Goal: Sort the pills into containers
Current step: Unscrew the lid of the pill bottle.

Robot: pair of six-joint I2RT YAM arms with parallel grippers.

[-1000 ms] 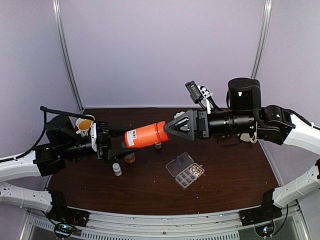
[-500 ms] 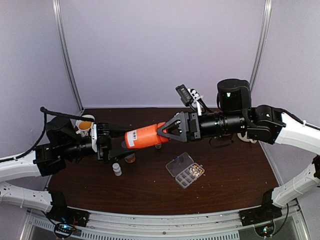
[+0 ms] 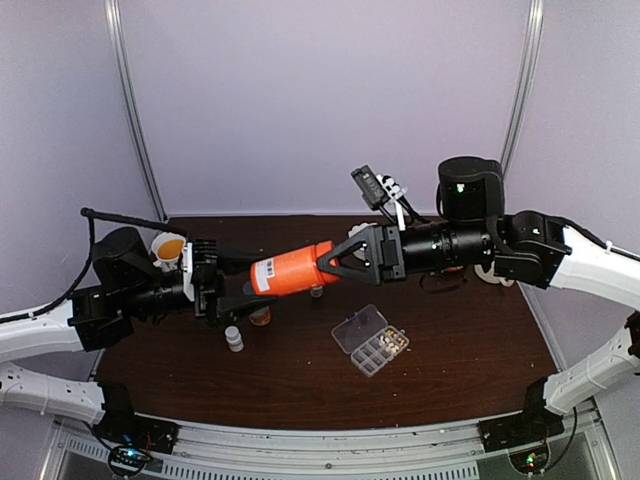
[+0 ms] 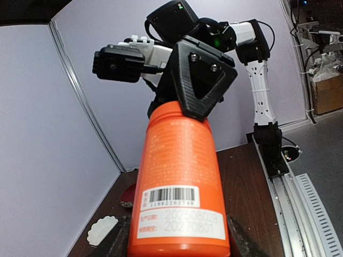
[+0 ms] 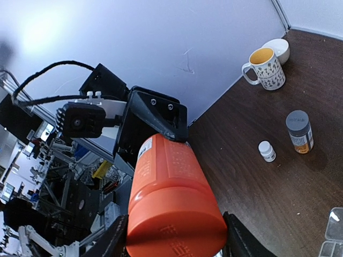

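Two robot arms meet over a dark brown table (image 3: 470, 350), holding an orange bottle (image 3: 295, 270) level in the air between them. The left claw (image 3: 253, 282) grips the bottle's barcoded base end. The right claw (image 3: 328, 268) is clamped on the opposite end, a finger pressed to each side. The bottle's long axis runs left to right across the table, tilted slightly up toward the right.

Below and to the near right of the bottle, the clear pill box (image 3: 358, 330) lies in plain sight, well apart from both claws. Its long axis runs diagonally from near left to far right. The lid is folded open flat on the far-left side.

A patterned mug (image 3: 168, 247) stands at the far left corner beside a white bowl (image 5: 278, 48). A grey-capped bottle (image 5: 299, 131) stands upright under the left claw, which hides most of it from above. A small white bottle (image 3: 234, 338) stands just in front of it. The pills (image 3: 393, 341), tiny pale pieces, sit in the cells at the box's right end.
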